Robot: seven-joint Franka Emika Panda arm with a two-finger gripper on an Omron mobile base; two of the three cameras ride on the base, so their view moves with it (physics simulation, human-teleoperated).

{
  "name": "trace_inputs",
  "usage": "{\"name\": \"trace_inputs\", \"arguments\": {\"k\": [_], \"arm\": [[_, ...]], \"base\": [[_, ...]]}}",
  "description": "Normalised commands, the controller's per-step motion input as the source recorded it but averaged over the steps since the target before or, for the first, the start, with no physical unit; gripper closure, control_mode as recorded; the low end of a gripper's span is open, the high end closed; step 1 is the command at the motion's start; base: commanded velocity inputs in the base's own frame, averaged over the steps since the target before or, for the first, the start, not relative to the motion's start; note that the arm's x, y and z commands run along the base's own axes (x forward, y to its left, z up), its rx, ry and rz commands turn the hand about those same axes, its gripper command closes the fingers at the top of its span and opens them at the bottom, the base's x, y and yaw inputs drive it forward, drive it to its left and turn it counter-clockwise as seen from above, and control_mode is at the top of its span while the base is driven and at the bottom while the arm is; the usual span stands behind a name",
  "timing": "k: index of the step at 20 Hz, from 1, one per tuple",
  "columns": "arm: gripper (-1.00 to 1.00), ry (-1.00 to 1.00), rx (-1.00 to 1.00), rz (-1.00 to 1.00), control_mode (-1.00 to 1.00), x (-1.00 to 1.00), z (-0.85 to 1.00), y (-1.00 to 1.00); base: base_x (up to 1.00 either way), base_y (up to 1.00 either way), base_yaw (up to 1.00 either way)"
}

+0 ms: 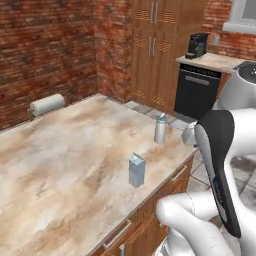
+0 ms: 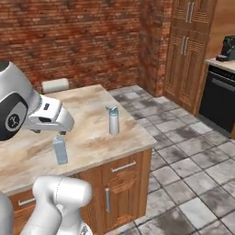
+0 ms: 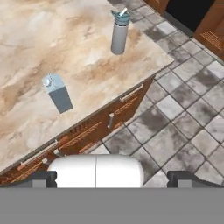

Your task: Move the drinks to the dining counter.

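A pale grey bottle (image 1: 160, 129) (image 2: 113, 120) (image 3: 119, 33) with a blue cap stands upright near the right corner of a marbled worktop (image 1: 65, 150) (image 2: 87, 105). A small blue-grey carton (image 1: 136, 170) (image 2: 59, 149) (image 3: 58, 94) stands closer to the worktop's front edge. My gripper (image 2: 58, 132) (image 3: 114, 178) hangs open short of that front edge, over my own base and well back from the carton, holding nothing. In the hand view its fingertips (image 3: 41, 177) stand wide apart. The dining counter is this worktop.
The white rounded back of a seat shows behind the worktop's far edge. Drawers (image 2: 124, 167) front the worktop. Across the grey tiled floor (image 2: 183, 170) stand tall wooden cabinets (image 1: 155, 50), a black oven (image 1: 196, 92) (image 2: 220, 101) and a coffee machine (image 1: 198, 45).
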Motion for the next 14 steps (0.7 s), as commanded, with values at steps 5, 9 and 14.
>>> {"name": "trace_inputs", "arguments": {"k": [5,9,14], "arm": [[-1.00,0.00,0.00,0.00,1.00,0.00,0.00,0.00],[-1.00,0.00,0.00,0.00,1.00,0.00,0.00,0.00],[-1.00,0.00,0.00,0.00,1.00,0.00,0.00,0.00]], "base": [[0.00,0.01,-1.00],[0.08,0.01,-0.98],[0.06,0.02,-0.95]]}}
